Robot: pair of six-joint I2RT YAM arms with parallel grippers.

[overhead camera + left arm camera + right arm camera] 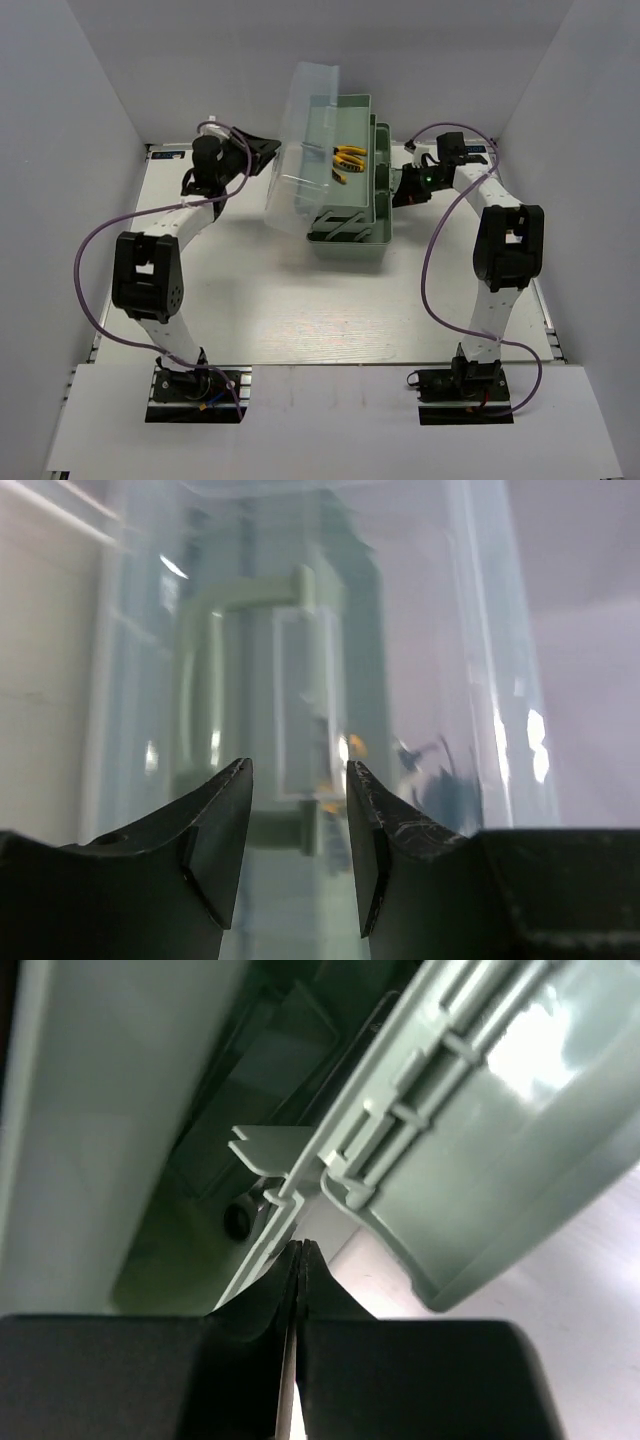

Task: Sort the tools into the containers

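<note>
Mint-green plastic forms the one toolbox (350, 250) we see, translucent lid (300, 120) up, yellow-handled pliers (348, 156) in its upper tray (360, 125); left gripper (298, 765) with jaws apart, right gripper (300, 1245) with jaws pressed together.

No writing, label, brand mark, number or sign can be read in any of the views. The toolbox (350, 245) shows only plain pale green plastic.
</note>
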